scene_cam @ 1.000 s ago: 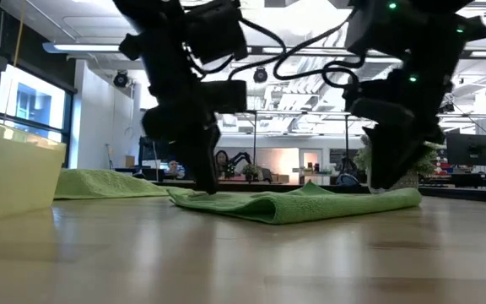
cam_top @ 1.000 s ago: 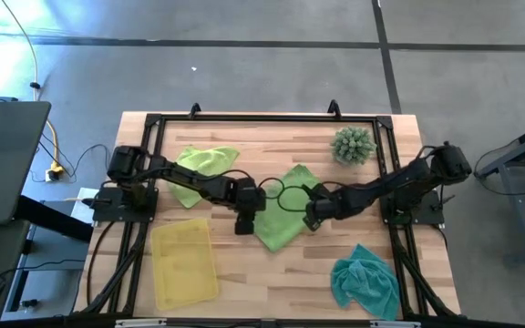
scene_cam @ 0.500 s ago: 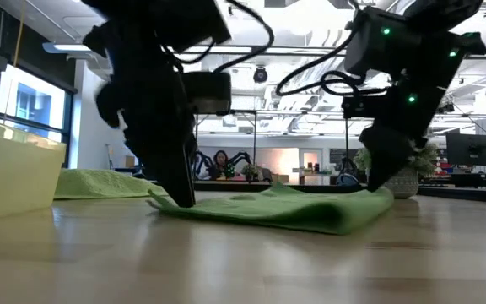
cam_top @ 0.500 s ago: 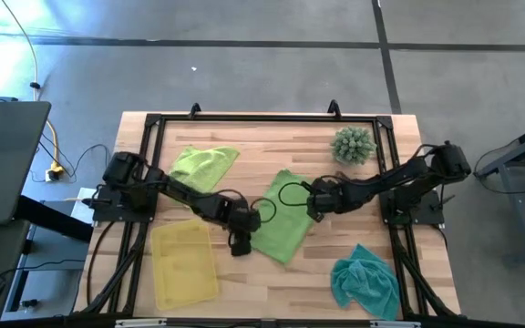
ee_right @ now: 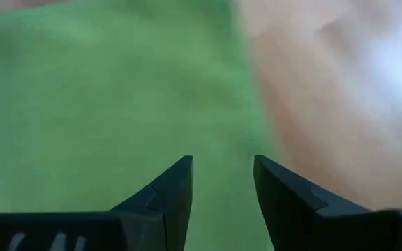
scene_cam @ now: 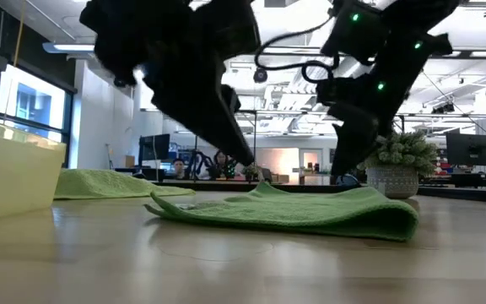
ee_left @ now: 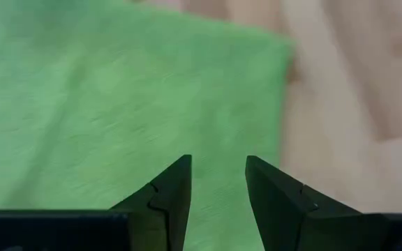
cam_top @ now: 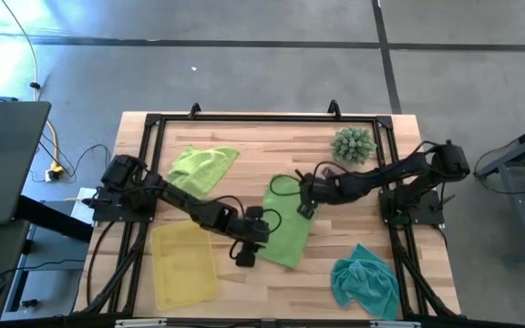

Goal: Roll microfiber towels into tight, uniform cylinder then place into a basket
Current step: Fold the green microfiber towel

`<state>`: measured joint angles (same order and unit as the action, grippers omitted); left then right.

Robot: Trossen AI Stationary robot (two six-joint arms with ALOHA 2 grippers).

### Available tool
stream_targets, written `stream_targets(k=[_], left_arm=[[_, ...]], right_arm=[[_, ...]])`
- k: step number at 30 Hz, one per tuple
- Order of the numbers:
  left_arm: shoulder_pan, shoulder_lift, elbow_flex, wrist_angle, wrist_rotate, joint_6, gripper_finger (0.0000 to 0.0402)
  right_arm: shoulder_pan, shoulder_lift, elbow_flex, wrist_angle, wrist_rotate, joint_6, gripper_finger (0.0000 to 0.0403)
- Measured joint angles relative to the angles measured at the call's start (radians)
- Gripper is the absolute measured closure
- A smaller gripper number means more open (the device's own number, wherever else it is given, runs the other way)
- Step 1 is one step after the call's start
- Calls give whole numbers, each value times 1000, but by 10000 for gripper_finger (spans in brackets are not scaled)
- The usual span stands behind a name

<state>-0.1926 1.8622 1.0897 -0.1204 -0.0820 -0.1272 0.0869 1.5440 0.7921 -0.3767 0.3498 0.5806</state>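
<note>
A lime green microfiber towel [cam_top: 285,226] lies spread flat on the middle of the table [scene_cam: 285,209]. My left gripper [cam_top: 264,239] hovers open over its left near part, its tips [scene_cam: 247,162] clear above the cloth. My right gripper [cam_top: 294,202] is open over the towel's far end [scene_cam: 342,176], close above it. A second lime towel [cam_top: 203,169] lies crumpled at the far left. The teal towel [cam_top: 365,282] lies bunched at the near right. The yellow basket [cam_top: 185,264] stands at the near left.
A spiky green plant in a pot [cam_top: 354,146] stands at the far right of the table. A black frame [cam_top: 262,117] runs around the table's edges. Bare wood shows in front of the middle towel, between the basket and the teal towel.
My left gripper has swept toward the near edge and the right, and my right gripper toward the far edge and the left. The middle towel has turned about between them and now lies flatter. My left gripper has risen, so its fingertips stand off the table.
</note>
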Motion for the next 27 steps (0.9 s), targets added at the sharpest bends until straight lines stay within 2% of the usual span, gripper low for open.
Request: stream_targets(k=[4, 7, 12, 15, 27], left_arm=[[31, 0, 0, -95, -36, 37, 275], [51, -1, -13, -108, -36, 89, 275], [61, -1, -40, -92, -35, 84, 275], [51, -1, -57, -90, -35, 72, 275], [-14, -3, -145, 32, -34, -82, 275]], right_arm=[[114, 0, -10, 0, -20, 147, 258], [200, 0, -20, 25, -3, 256, 258], [292, 6, -23, 26, 131, 318, 258], [307, 22, -24, 25, 192, 303, 258], [239, 121, -24, -29, 149, 249, 258]])
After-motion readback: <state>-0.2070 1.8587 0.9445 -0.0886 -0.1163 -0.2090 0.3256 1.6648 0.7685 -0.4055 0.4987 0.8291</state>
